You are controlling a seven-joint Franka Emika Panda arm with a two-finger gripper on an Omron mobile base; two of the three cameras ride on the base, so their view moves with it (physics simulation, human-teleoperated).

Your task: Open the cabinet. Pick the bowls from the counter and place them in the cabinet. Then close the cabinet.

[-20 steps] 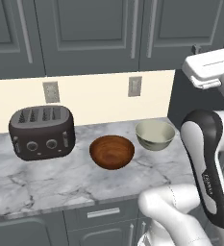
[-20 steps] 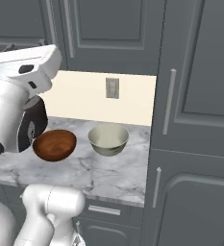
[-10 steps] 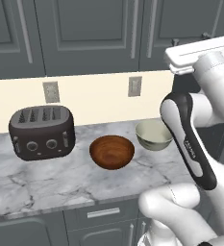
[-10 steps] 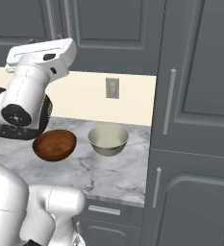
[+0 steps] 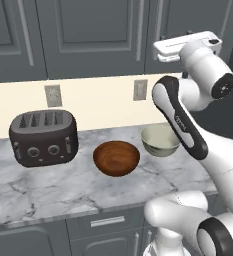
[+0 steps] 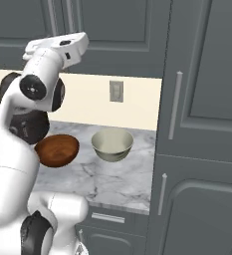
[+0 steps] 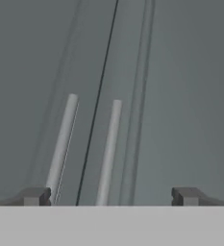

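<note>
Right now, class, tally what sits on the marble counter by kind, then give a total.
Bowls: 2, a reddish-brown wooden bowl and a pale cream-green bowl
Toasters: 1, a dark toaster
Total: 3

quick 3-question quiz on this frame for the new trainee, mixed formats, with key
1. True or false: both cabinet doors are shut.
2. Which bowl stands nearer the toaster? A) wooden bowl B) cream bowl C) neither, they are stacked
3. Fill in: in the hand view the claw is ____, with two door handles ahead between its tips.

Key: 1 true; 2 A; 3 open. The doors meet at a thin dark seam with no gap, the bowls sit apart on the counter, and nothing is in the claw.
</note>
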